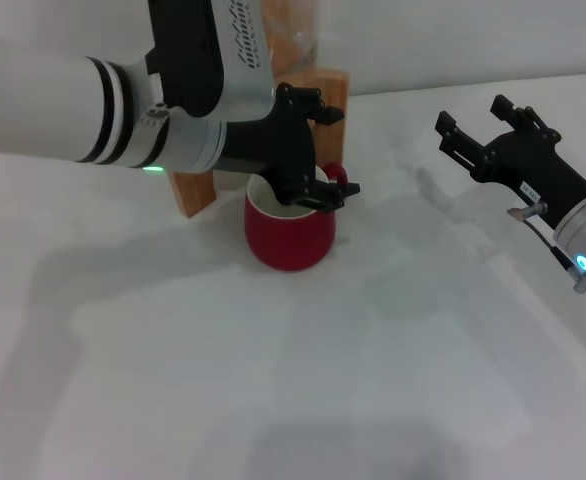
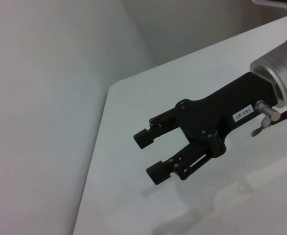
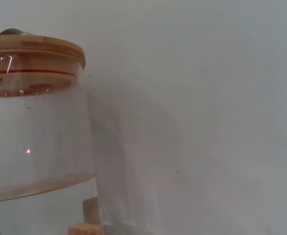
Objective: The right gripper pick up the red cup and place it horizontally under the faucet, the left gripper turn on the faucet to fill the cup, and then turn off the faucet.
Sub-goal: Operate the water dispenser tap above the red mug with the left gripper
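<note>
I read one label: a small white sticker (image 2: 243, 114) on the black body of the right gripper (image 2: 151, 156), printed "143-07" as best I can tell. The same sticker shows in my head view, too small to read.

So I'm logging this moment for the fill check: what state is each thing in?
Red cup: upright on the table, beside the wooden stand.
Left tool: over the cup's rim; open, holding nothing.
Right tool: open, holding nothing, off to the cup's right.
Glass dispenser: wooden lid on.
</note>
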`<action>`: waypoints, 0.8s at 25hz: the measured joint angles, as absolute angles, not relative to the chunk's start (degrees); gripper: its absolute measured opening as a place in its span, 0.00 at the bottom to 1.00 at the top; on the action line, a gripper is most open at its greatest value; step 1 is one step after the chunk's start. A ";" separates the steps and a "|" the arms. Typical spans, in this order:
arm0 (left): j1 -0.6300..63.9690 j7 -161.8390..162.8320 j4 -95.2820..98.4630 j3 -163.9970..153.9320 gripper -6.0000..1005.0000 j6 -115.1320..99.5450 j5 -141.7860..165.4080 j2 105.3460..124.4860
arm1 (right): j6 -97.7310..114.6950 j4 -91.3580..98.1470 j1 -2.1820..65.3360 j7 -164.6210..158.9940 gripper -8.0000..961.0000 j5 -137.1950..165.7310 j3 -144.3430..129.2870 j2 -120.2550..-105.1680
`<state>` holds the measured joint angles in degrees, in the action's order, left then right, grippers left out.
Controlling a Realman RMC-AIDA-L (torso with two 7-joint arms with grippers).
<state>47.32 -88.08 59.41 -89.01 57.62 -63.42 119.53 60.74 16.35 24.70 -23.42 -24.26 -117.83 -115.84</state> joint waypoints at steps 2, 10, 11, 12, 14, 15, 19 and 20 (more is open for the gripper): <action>47.10 -88.07 59.41 -89.02 0.84 57.53 -63.42 119.53 | 60.74 16.35 24.69 -23.42 0.88 -24.26 -117.83 -115.84; 47.11 -88.41 58.32 -88.82 0.84 57.27 -63.29 119.46 | 60.73 16.35 24.64 -23.32 0.88 -24.26 -117.75 -115.84; 47.19 -88.50 58.16 -88.77 0.84 57.27 -63.31 119.45 | 60.73 16.35 24.63 -23.30 0.88 -24.26 -117.75 -115.84; 47.30 -88.63 58.01 -88.72 0.84 57.24 -63.34 119.45 | 60.73 16.35 24.63 -23.27 0.88 -24.26 -117.75 -115.84; 47.53 -88.87 57.80 -88.69 0.84 57.17 -63.39 119.44 | 60.73 16.35 24.62 -23.27 0.88 -24.26 -117.76 -115.84; 47.68 -89.00 57.65 -88.69 0.84 57.08 -63.39 119.44 | 60.73 16.35 24.61 -23.26 0.88 -24.25 -117.76 -115.84; 48.30 -89.39 56.88 -88.68 0.84 56.39 -63.41 119.44 | 60.73 16.31 24.60 -23.29 0.88 -24.26 -117.77 -115.84; 48.42 -89.43 56.79 -88.68 0.84 56.34 -63.41 119.44 | 60.73 16.28 24.57 -23.31 0.88 -24.26 -117.77 -115.86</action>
